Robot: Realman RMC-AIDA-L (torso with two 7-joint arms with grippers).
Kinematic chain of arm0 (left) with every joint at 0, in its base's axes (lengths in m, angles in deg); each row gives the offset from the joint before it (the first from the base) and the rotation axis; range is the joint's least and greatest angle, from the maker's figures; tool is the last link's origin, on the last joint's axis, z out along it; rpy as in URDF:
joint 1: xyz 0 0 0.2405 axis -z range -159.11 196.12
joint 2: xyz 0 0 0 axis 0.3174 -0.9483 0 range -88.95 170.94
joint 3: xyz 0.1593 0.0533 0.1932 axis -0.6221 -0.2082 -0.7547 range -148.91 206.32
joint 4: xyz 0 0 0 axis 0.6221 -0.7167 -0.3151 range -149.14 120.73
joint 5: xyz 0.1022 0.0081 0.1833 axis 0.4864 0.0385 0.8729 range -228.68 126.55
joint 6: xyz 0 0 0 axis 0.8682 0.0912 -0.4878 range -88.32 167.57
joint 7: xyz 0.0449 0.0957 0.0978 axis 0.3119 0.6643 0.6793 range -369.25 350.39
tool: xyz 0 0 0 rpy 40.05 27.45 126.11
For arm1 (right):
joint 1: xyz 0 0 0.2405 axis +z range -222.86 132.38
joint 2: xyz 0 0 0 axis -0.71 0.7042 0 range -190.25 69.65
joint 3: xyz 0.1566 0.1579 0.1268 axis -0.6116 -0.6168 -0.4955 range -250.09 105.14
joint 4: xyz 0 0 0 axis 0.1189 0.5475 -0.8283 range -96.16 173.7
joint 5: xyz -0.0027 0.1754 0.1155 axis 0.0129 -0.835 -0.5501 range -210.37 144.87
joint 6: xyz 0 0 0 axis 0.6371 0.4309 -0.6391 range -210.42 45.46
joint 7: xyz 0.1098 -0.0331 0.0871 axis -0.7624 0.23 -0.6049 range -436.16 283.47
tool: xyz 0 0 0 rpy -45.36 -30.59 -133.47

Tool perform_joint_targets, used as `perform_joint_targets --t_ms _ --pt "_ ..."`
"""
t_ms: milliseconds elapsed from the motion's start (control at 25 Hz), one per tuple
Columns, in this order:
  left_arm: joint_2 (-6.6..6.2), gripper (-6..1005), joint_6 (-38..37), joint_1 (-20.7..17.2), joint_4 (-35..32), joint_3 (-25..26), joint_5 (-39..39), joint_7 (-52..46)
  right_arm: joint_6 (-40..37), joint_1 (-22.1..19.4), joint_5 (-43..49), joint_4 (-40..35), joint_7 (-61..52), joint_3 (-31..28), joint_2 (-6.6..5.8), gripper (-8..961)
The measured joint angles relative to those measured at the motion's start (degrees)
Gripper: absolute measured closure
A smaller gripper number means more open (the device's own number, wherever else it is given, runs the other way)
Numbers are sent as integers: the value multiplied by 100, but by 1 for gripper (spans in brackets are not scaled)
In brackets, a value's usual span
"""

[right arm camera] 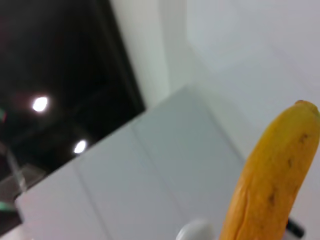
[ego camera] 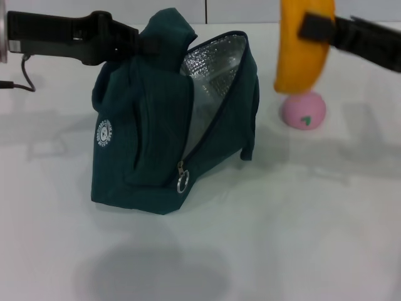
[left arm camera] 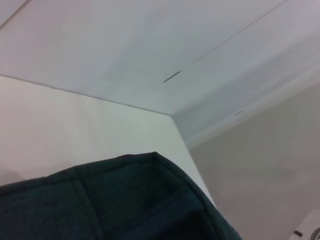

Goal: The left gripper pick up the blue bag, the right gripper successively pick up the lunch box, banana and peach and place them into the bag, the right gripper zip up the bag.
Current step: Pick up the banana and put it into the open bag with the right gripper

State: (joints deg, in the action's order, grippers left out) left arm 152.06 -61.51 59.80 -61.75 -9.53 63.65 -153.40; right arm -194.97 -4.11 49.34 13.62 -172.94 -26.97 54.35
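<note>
The blue bag (ego camera: 156, 132) stands on the white table left of centre, its top open and the silver lining showing. Its zipper ring (ego camera: 182, 183) hangs low at the front. My left gripper (ego camera: 145, 45) comes in from the left and is shut on the bag's top flap, holding the top up. The bag's fabric also shows in the left wrist view (left arm camera: 125, 200). My right gripper (ego camera: 313, 26) is shut on the banana (ego camera: 304, 53), which hangs upright in the air to the right of the bag's opening. The banana also shows in the right wrist view (right arm camera: 272, 185). The peach (ego camera: 303, 111) lies on the table under the banana. The lunch box is out of view.
A black cable (ego camera: 19, 78) hangs at the far left from the left arm. The table's back edge meets a grey wall just behind the bag.
</note>
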Motion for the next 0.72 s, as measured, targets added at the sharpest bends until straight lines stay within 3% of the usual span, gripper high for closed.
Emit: perform_joint_targets --t_ms 120,280,520,720 --pt "-19 940 -2 -1 23 -5 -6 11 359 5 -335 297 155 166 144 474" --pt "-37 940 -3 9 26 -8 -3 37 815 278 -872 1096 524 574 154 470" --pt "-71 939 -7 -37 26 -9 13 144 1540 729 -1006 1478 614 1220 160 462" --pt "-75 939 -11 -75 34 -8 47 228 2025 820 -1017 1528 632 1761 163 456"
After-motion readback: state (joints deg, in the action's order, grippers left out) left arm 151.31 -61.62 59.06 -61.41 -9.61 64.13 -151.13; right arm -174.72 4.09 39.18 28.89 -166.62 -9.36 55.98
